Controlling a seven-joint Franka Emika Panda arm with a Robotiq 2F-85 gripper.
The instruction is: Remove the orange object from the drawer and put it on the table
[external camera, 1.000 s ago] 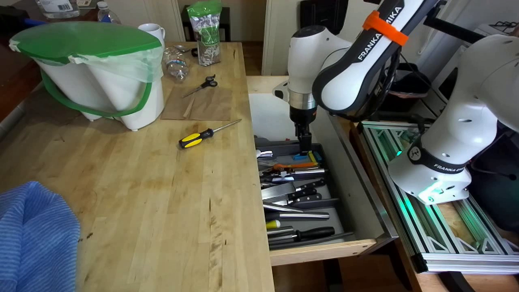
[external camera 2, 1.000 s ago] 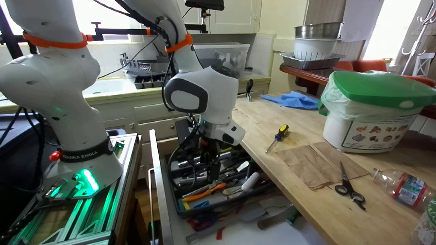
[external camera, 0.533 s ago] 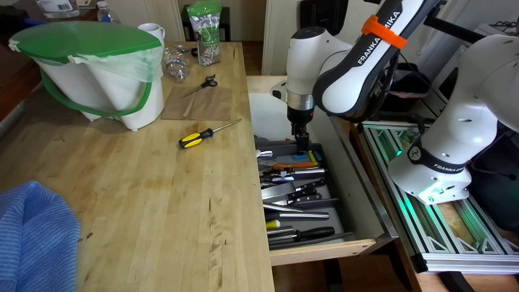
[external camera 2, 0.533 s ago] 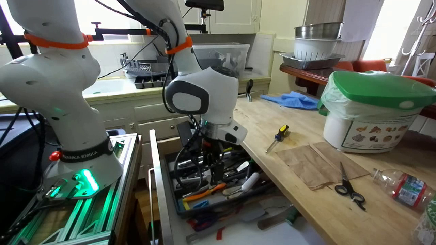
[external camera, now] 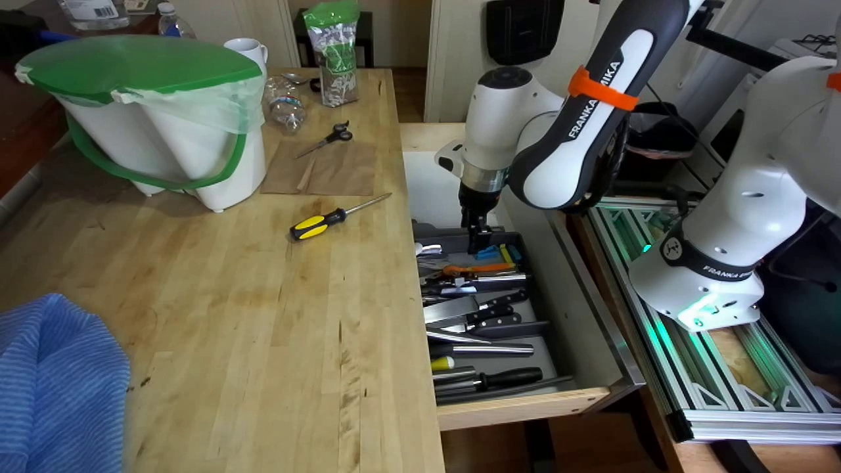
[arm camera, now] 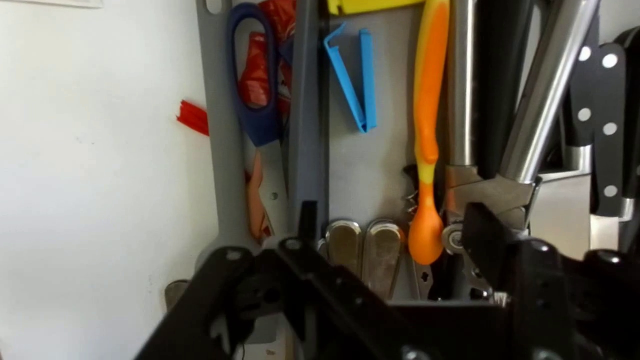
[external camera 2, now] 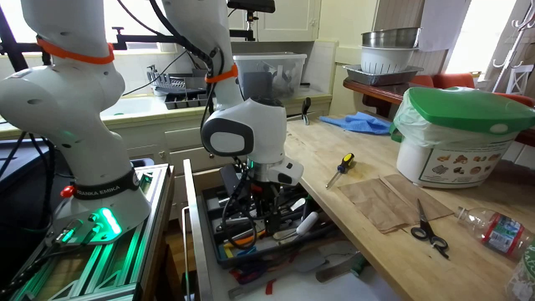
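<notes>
The orange object is a small spoon with yellow accents (arm camera: 431, 100). It lies in the grey tray (arm camera: 310, 100) inside the pulled-out drawer (external camera: 594, 315). It also shows in an exterior view (external camera: 483, 268); in an exterior view (external camera 2: 246, 240) a cable partly covers it. My gripper (arm camera: 395, 222) is open and empty, low over the tray. In the wrist view the spoon's bowl end appears between the fingertips, closer to the right one. The gripper also shows in both exterior views (external camera: 479, 243) (external camera 2: 272, 223). I cannot tell the height left. The wooden table (external camera: 263, 328) stands beside the drawer.
A blue clip (arm camera: 357, 85) and metal handles (arm camera: 382, 250) lie near the spoon, with a can opener (arm camera: 487, 190) and knives (arm camera: 610, 125) alongside. On the table are a screwdriver (external camera: 318, 225), scissors (external camera: 335, 135), brown paper (external camera: 341, 171), a green-lidded bin (external camera: 217, 151) and a blue cloth (external camera: 62, 381).
My arm has lowered and the gripper has shifted toward the table's side of the drawer. The spoon and other objects have not moved.
</notes>
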